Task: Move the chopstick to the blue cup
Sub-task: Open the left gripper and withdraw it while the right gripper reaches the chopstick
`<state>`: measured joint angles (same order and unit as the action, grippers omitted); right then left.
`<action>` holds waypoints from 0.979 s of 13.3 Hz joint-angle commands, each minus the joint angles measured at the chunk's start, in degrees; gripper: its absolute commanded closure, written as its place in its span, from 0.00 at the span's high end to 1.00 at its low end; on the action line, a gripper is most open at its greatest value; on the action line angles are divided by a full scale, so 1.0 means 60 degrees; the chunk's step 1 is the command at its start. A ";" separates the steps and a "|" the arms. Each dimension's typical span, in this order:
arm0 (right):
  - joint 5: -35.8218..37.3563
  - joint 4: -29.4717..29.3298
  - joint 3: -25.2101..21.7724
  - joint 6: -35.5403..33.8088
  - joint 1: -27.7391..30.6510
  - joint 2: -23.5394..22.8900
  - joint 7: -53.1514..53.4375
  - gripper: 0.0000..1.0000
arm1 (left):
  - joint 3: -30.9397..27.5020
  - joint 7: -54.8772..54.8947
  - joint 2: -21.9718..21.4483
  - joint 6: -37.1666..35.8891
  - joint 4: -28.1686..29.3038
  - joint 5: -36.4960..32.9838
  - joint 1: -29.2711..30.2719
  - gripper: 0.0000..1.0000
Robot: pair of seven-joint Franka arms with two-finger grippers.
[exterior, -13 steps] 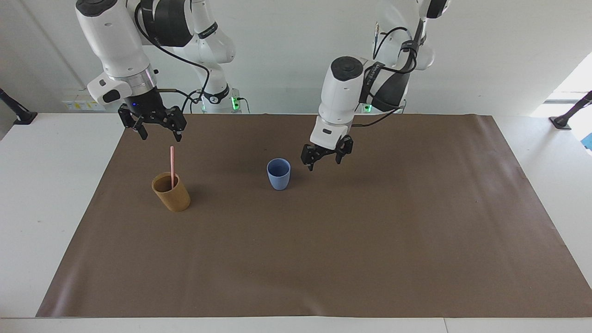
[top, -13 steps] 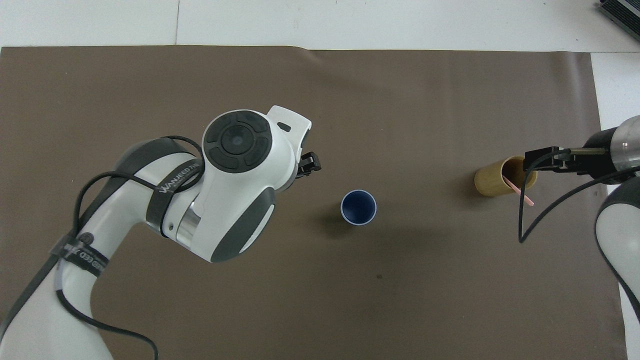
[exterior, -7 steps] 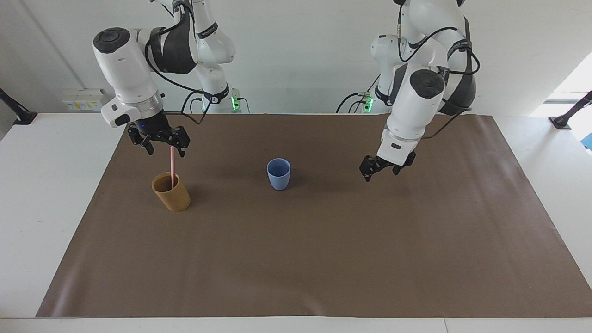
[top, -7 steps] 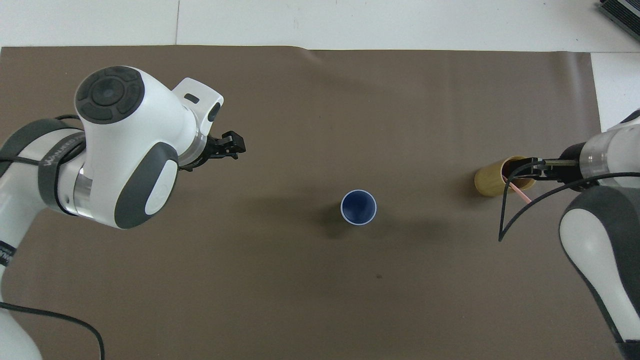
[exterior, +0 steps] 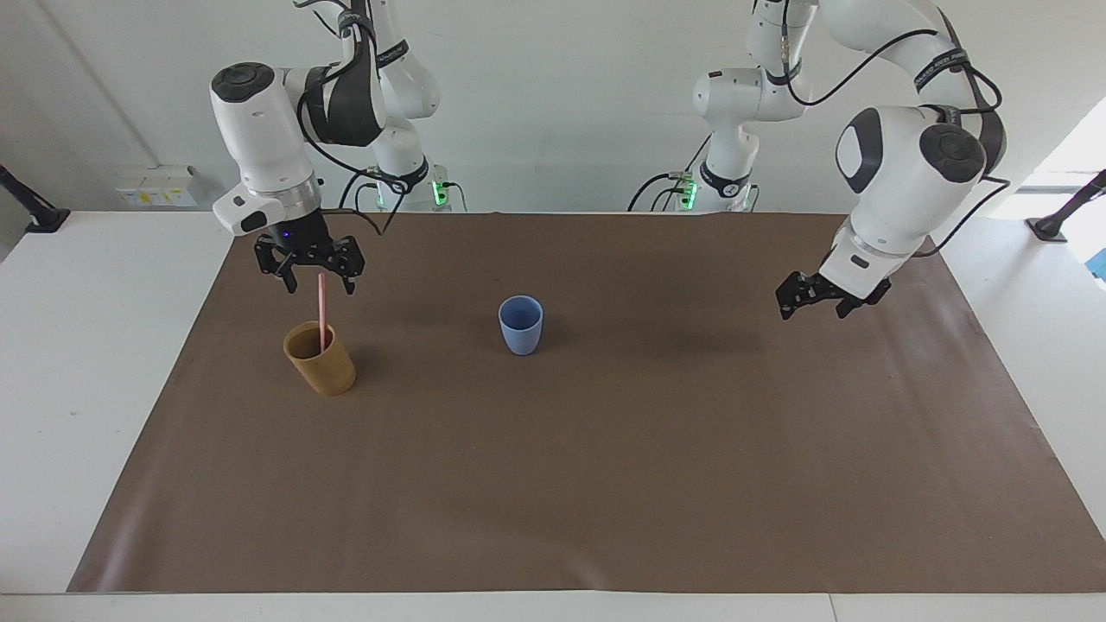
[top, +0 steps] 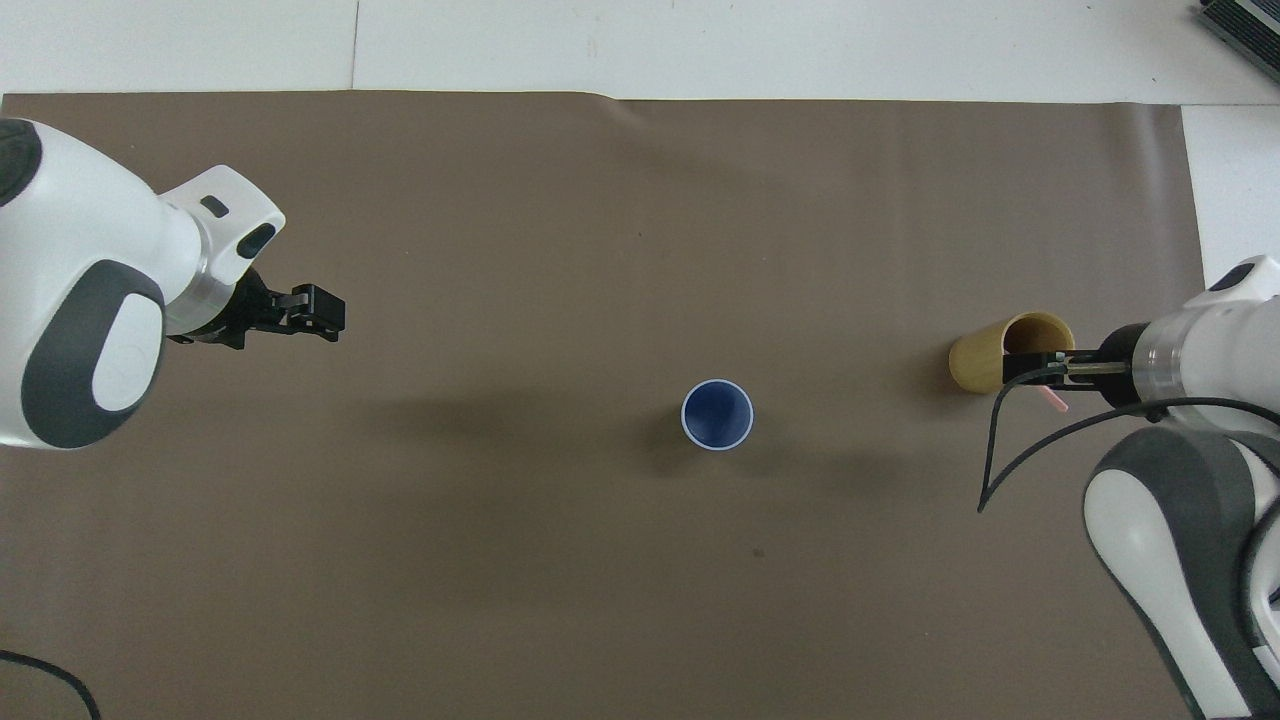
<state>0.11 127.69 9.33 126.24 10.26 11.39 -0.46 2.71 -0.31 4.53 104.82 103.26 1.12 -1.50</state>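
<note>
So working across the facing view from the right arm's end of the table: the right gripper (exterior: pixel 313 281) is hanging right over the top end of the chopstick (exterior: pixel 321 313), fingers spread apart with nothing in them, and the pink tip pokes up into the gap between them. The chopstick itself is standing nearly upright in the tan cup (exterior: pixel 320 358), leaning on the rim, so it hasn't gone anywhere yet. Middle of the brown mat (exterior: pixel 605 484) you've got the blue cup (exterior: pixel 521 325), upright, empty as far as I can tell, well apart from the tan one. Then at the left arm's end, the left gripper (exterior: pixel 821 295) is up over bare mat, also open and holding nothing, still moving away from the middle. My take on doing this step right: come down a bit more so the fingers grab the stick well below its tip, not just the last sliver, and keep it centred between the pads before closing, since a thin stick will twist or slip out if pinched off-centre. Then pull straight up along the stick's own lean until the bottom end clears the rim, otherwise I'd bet the tan cup tips over or gets dragged along the mat.
</note>
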 commanded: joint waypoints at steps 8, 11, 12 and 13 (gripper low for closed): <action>0.0331 0.1804 0.0042 0.1928 0.0122 0.1090 -0.1913 0.81 | 0.0091 0.0755 -0.0711 -0.3916 -0.3159 -0.0157 0.0324 1.00; 0.0611 0.1790 0.0042 0.2220 0.0122 0.1060 -0.2003 0.63 | 0.0120 0.0755 -0.0740 -0.4549 -0.3542 -0.0244 0.0310 1.00; 0.0625 0.1790 0.0042 0.2206 0.0122 0.1060 -0.2090 0.55 | 0.0164 0.0755 -0.0856 -0.4376 -0.3514 -0.0216 0.0309 1.00; 0.0625 0.1790 0.0042 0.2206 0.0136 0.1060 -0.2337 0.52 | 0.0121 0.0654 -0.1249 -0.4302 -0.3325 -0.0143 0.0324 1.00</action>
<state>3.36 136.93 9.33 138.25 10.25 16.43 -11.73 3.25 3.50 -0.41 79.59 82.86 1.05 0.22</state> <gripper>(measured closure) 0.370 0.000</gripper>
